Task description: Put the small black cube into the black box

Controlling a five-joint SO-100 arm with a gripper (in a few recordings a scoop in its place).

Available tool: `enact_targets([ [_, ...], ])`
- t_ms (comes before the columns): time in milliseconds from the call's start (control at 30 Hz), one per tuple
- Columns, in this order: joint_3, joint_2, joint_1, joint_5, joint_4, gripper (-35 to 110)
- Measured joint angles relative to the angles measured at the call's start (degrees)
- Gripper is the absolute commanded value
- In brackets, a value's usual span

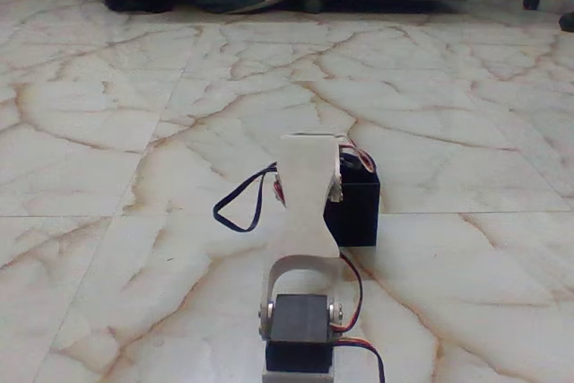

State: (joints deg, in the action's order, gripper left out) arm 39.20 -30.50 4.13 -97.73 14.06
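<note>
Seen from behind on a marble floor [134, 87], the white arm [309, 213] reaches over the black box [357, 208], seemingly at the drop; its fingers and the small black cube are hidden, grip most likely closed on something.

The matte black box [357, 211] stands upright on the marble floor, partly hidden behind the white arm.
</note>
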Motion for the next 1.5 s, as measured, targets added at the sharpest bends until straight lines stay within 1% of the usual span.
enact_targets([
  [33,-0.3,0.3,0.4,-0.3,-0.6,0],
  [100,-2.0,4.0,1.7,-0.3,-5.8,0],
  [167,-4.9,6.1,1.6,-0.3,-8.4,0],
  [333,-12.6,11.0,3.7,-2.5,-8.5,0],
  [400,-12.9,11.4,4.1,-2.9,-8.5,1],
  [433,-12.9,11.4,4.1,-2.9,-8.5,5],
  [500,-12.9,11.4,4.4,-2.9,-8.5,7],
  [633,-12.9,11.4,4.3,-1.7,-8.5,7],
  [700,-12.9,11.4,4.3,-1.1,-7.3,7],
  [767,-12.2,7.4,2.5,2.6,-1.8,7],
  [900,-10.1,1.6,0.9,5.1,0.8,7],
  [933,-7.6,-0.7,0.8,5.6,2.7,7],
  [1000,3.0,-9.4,-0.2,7.1,6.2,7],
  [1067,12.3,-16.1,-0.7,8.3,6.4,7],
  [1167,22.0,-22.7,-1.0,8.8,6.6,7],
  [1300,36.2,-30.6,-1.0,8.8,3.0,7],
  [1433,45.3,-36.7,-1.0,8.3,0.3,7],
  [1467,52.5,-40.9,-1.0,8.3,-1.5,7],
  [1500,54.4,-41.7,-1.0,8.2,-1.8,7],
])
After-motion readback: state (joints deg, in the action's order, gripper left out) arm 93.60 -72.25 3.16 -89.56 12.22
